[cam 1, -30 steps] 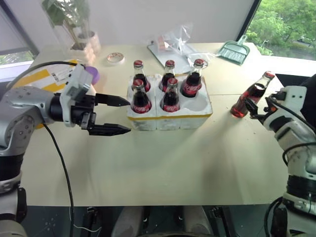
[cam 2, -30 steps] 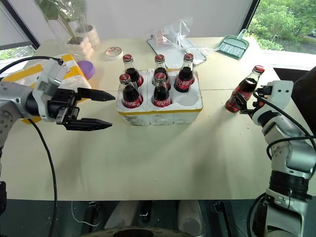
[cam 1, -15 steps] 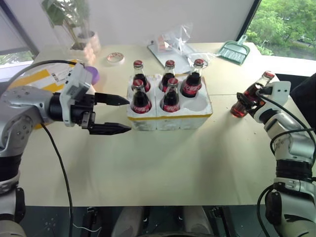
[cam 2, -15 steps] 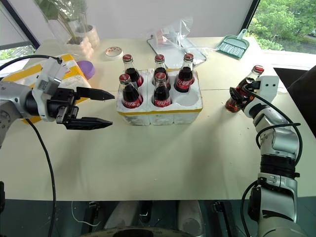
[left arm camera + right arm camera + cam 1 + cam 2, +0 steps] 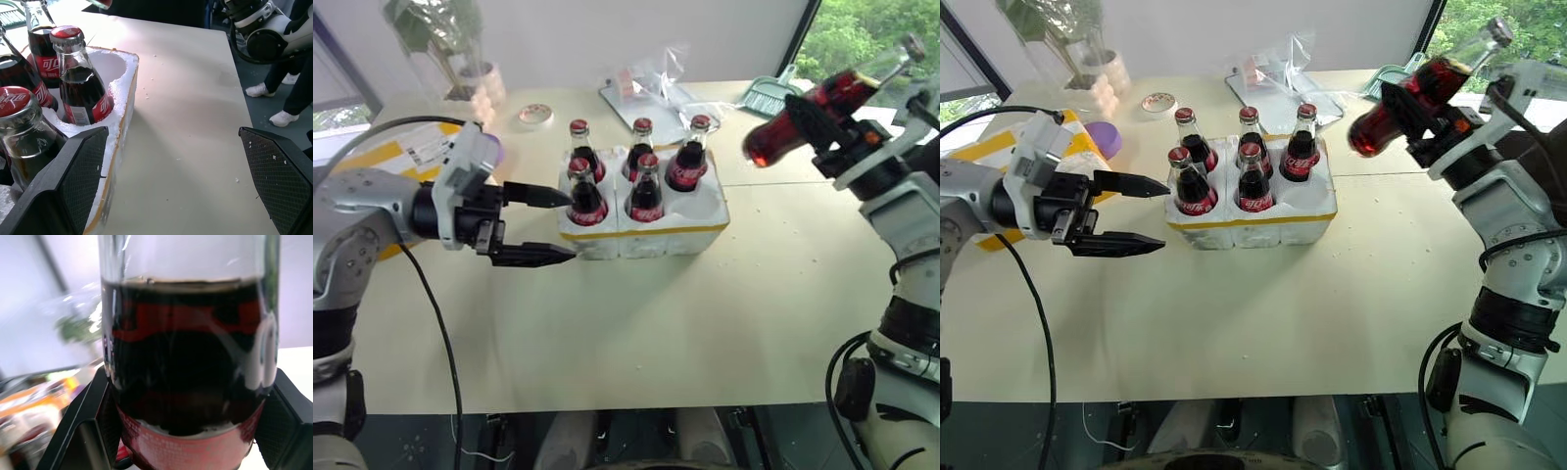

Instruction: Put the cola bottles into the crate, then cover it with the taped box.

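The crate [image 5: 1252, 213] sits on the table [image 5: 1263, 313] and serves as the landmark here. Five cola bottles [image 5: 1242, 172] stand upright in its wells: three in the far row and two in the near row. The near well at the crate's right end [image 5: 703, 204] is empty.

The sixth bottle [image 5: 1408, 96] is in the air, above and to the right of the crate, well clear of the table. It is tilted steeply, base pointing down toward the crate and neck slanting up and away to the right. The right gripper [image 5: 1430, 122] is clenched on its body; in the right wrist view the two black fingers [image 5: 85, 423] press against either side of the glass [image 5: 188, 352].

The left gripper [image 5: 538, 225] hovers just left of the crate, pointing at its left end, with its fingers spread wide and nothing between them. The upper fingertip lies close to the nearest left bottle [image 5: 585, 196]; whether it touches I cannot tell.

The taped box [image 5: 386, 157] lies left of the crate, behind the left arm. Beyond the crate are a roll of tape [image 5: 535, 115], a clear plastic bag [image 5: 651, 83] and a green dustpan [image 5: 766, 96]. A potted plant [image 5: 450, 49] stands at the far left.
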